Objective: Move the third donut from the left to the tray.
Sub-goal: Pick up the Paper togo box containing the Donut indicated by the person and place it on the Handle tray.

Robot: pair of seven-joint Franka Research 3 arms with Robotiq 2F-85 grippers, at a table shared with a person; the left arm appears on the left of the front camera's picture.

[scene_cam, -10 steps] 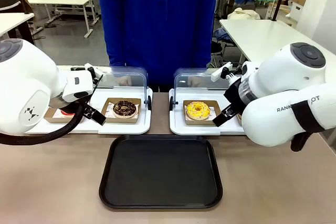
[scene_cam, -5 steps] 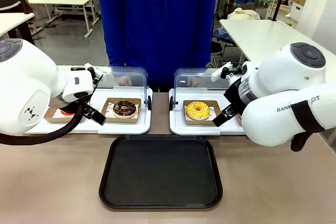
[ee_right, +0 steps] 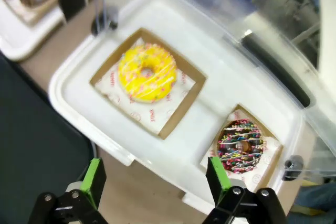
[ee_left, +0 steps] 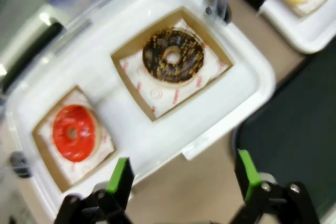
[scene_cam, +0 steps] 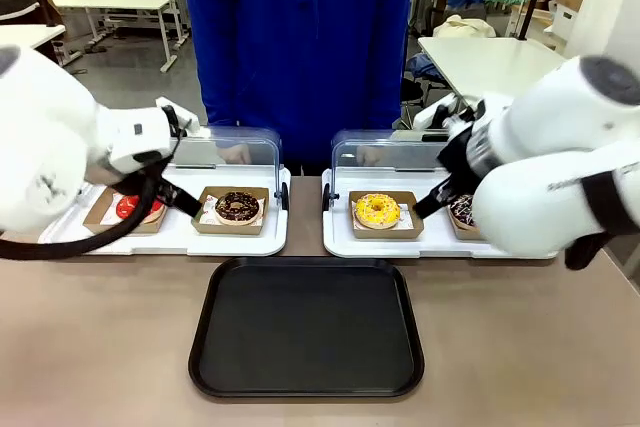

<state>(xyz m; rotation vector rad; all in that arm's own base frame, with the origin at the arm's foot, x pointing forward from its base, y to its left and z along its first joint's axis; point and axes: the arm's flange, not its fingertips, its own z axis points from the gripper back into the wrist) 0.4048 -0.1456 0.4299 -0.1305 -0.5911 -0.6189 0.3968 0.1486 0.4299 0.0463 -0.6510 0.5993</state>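
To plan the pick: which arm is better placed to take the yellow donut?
Likely the right. The right fingers are open just short of the white display tray with the yellow donut; the left fingers face the red donut and chocolate donut.

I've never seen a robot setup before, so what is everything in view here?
yellow donut: 1, yellow icing, right display tray
red donut: 1, red icing, left display tray
chocolate donuts: 2, dark, one per display tray; the right one has coloured sprinkles
holders: 4, brown cardboard, one under each donut
display trays: 2, white with clear lids, side by side
black tray: 1, black, in front of them
table: 1, brown
person: 1, blue top, far side
left gripper: 1, black, green pads, open, by left display tray
right gripper: 1, same colours, open, by right display tray
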